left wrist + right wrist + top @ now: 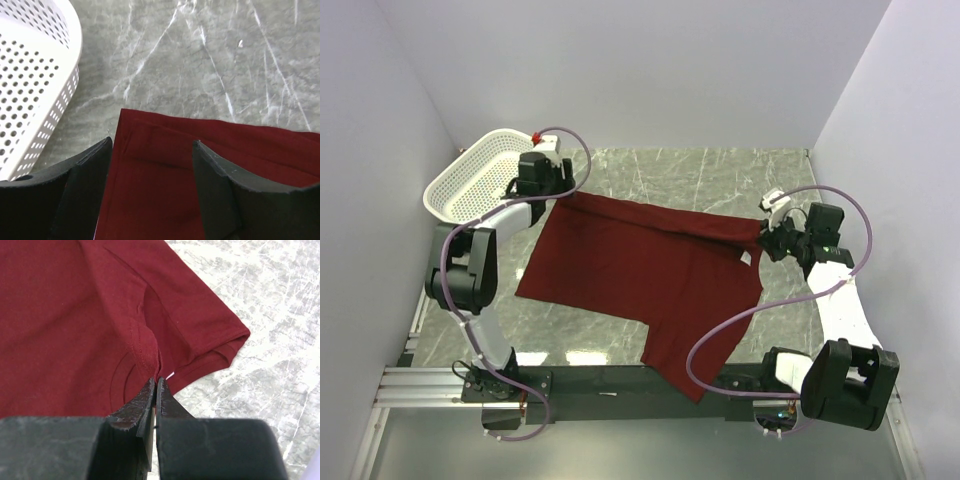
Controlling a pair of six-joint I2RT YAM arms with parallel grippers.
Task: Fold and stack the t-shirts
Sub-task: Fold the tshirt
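One maroon t-shirt (pixel 640 270) lies partly folded on the marble table, a lower flap hanging toward the near edge. Its small white neck label (pixel 747 258) shows at the right. My left gripper (pixel 558 196) is open, its jaws standing over the shirt's far left corner (pixel 250 145) with cloth between them (pixel 152 145). My right gripper (pixel 767 240) is shut on the shirt's neck edge at the right side. In the right wrist view the closed jaws (pixel 156 382) pinch the collar seam of the t-shirt (pixel 65 315), and a bit of the label (pixel 170 375) shows beside them.
A white perforated basket (pixel 470 180) stands at the far left corner, just left of my left gripper, and shows in the left wrist view (pixel 30 75). White walls close in the table on three sides. Bare marble (pixel 720 170) lies behind the shirt.
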